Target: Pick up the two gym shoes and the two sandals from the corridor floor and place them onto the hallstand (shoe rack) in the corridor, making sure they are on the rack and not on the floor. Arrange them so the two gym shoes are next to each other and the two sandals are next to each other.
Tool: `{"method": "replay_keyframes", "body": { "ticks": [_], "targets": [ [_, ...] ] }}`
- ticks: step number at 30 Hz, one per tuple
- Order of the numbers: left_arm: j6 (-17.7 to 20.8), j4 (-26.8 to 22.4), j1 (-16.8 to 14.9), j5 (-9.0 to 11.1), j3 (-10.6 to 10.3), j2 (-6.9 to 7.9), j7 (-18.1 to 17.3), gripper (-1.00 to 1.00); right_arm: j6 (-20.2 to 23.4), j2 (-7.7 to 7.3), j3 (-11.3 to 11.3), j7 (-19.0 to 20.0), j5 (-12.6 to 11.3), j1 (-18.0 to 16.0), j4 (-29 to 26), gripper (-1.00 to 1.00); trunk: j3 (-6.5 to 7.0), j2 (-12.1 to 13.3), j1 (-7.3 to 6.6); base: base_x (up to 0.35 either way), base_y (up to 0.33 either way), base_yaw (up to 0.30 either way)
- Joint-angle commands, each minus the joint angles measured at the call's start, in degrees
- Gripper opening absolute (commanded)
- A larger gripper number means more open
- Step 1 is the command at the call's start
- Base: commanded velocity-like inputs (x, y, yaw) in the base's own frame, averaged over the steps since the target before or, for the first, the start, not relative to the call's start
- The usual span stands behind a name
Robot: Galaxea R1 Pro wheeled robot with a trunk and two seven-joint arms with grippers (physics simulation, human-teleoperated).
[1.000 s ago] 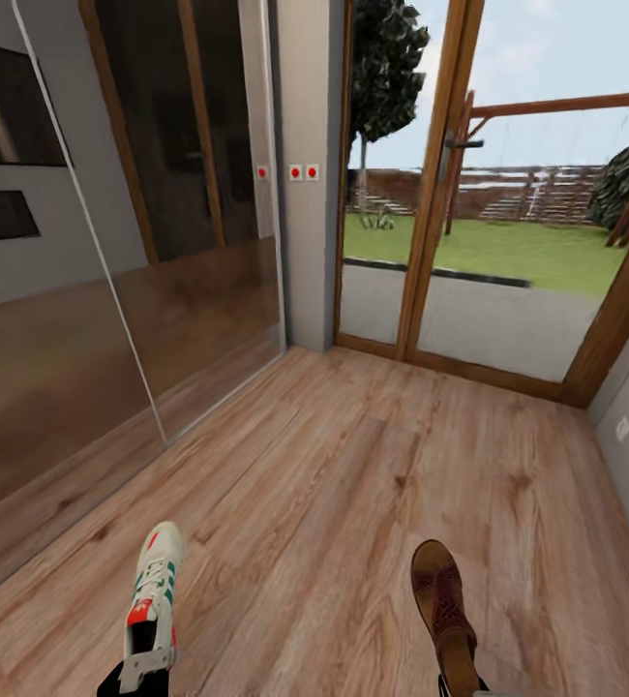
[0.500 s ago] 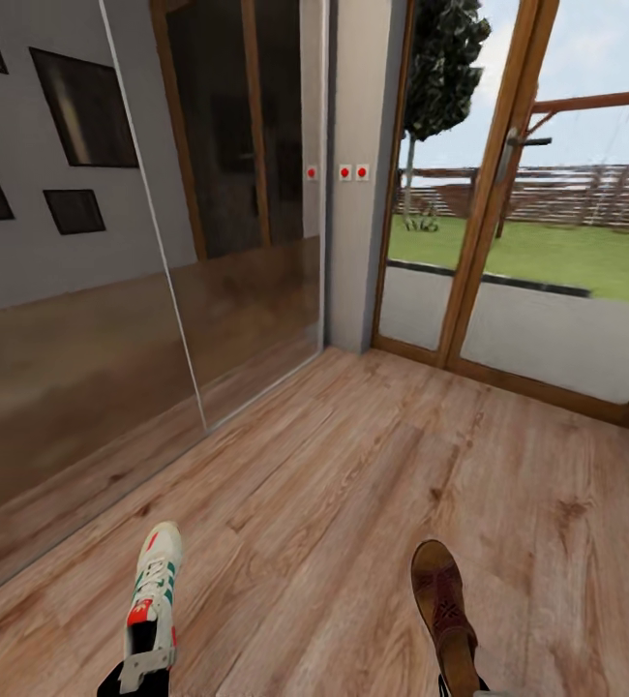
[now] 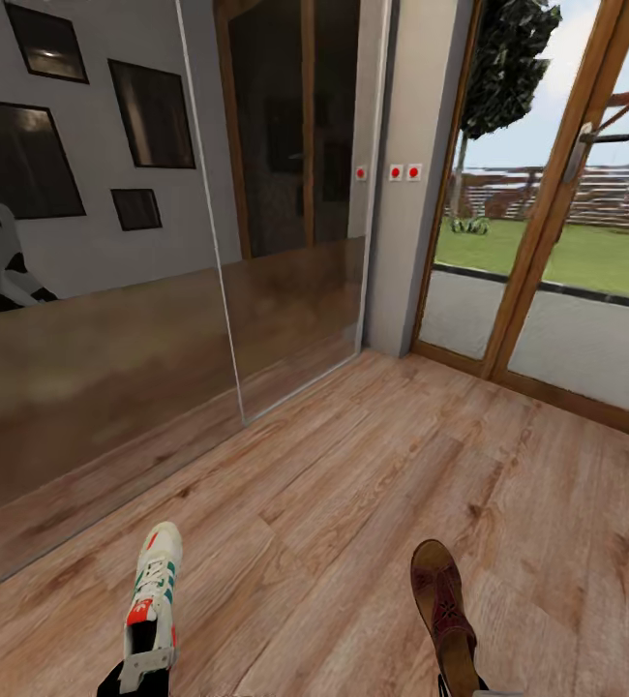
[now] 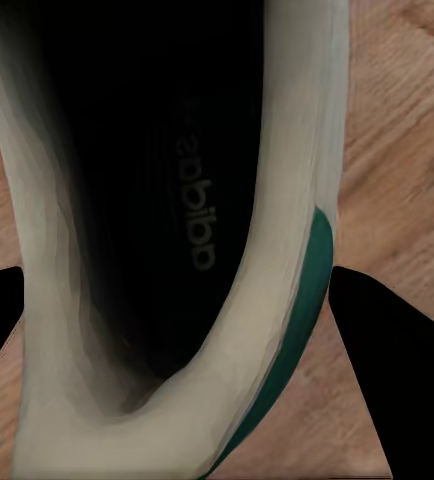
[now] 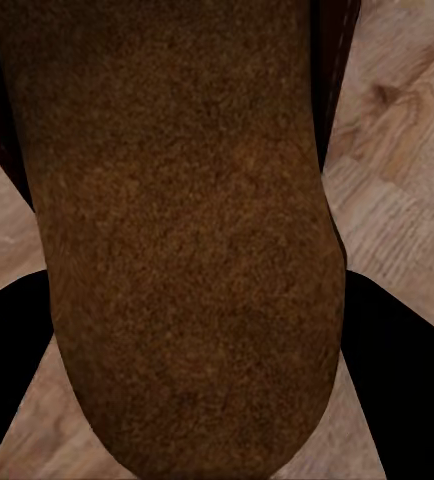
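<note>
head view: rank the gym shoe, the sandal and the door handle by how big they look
1. gym shoe and sandal: they look about alike, so no ranking between them. Both sit close to the camera and near the frame's bottom edge.
2. door handle: smallest, though it is far off, so its true size is unsure.

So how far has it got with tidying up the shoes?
Partway. In hand: the left gripper holds a white sneaker by its heel, and the right gripper holds a brown sandal, both lifted above the wooden floor. Left to do: set them on the shoe rack, side by side with their partners. The pictures cannot say where the other sneaker and sandal are.
</note>
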Motion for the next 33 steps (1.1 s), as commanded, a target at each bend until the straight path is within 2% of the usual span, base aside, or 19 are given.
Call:
{"method": "replay_keyframes", "body": {
  "ticks": [1,33],
  "targets": [
    [-0.3,0.1,-0.1,-0.6,0.3,-0.01,0.2,-1.0,-0.1,0.06,-0.2,-0.3,0.6,0.0,0.0,-1.0,-0.05,0.0,-0.01,0.0,0.0,0.279],
    [-0.5,0.1,0.3,-0.6,0.3,-0.04,0.2,-1.0,-0.2,0.11,-0.2,-0.3,0.6,0.0,0.0,-1.0,-0.05,0.0,-0.01,0.0,0.0,0.279]
  ]
}}
